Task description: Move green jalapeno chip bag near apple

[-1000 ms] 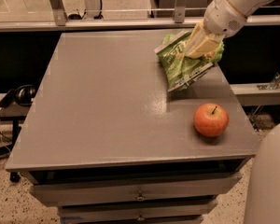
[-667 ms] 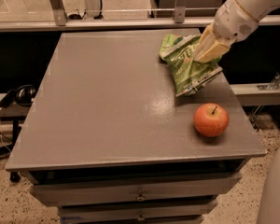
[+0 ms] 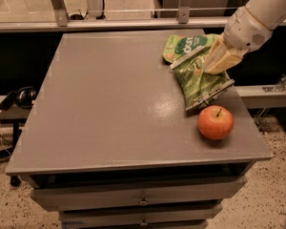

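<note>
The green jalapeno chip bag point(image 3: 200, 82), olive-green with a white label, lies tilted on the table's right side. Its lower corner comes close to the apple point(image 3: 215, 122), which is red-orange and stands near the front right corner. My gripper point(image 3: 219, 56), yellowish at the end of a white arm coming in from the upper right, is at the bag's upper right edge and overlaps it. Whether it holds the bag does not show.
A brighter green bag with a dark green and white logo point(image 3: 187, 45) lies behind the olive bag, partly under it. The grey table point(image 3: 109, 104) has drawers below; its right edge is just past the apple. A rail runs behind the table.
The olive bag has come down and toward the apple. The arm has shifted to the right, and the brighter green bag behind now shows more.
</note>
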Robot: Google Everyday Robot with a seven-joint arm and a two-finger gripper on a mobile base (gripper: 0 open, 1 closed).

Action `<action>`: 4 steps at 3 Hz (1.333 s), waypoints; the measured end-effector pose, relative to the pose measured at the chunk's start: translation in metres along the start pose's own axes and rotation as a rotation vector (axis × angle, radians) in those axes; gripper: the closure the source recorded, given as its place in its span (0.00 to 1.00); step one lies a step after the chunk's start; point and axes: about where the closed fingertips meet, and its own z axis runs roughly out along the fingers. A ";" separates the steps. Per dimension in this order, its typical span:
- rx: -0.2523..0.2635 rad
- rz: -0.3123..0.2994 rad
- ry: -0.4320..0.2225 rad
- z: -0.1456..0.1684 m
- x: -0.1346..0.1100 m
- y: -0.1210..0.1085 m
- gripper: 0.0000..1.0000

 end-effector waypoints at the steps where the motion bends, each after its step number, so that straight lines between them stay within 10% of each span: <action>1: -0.018 0.002 0.005 0.003 0.001 0.010 0.58; 4: -0.037 0.019 -0.002 0.009 -0.001 0.025 0.00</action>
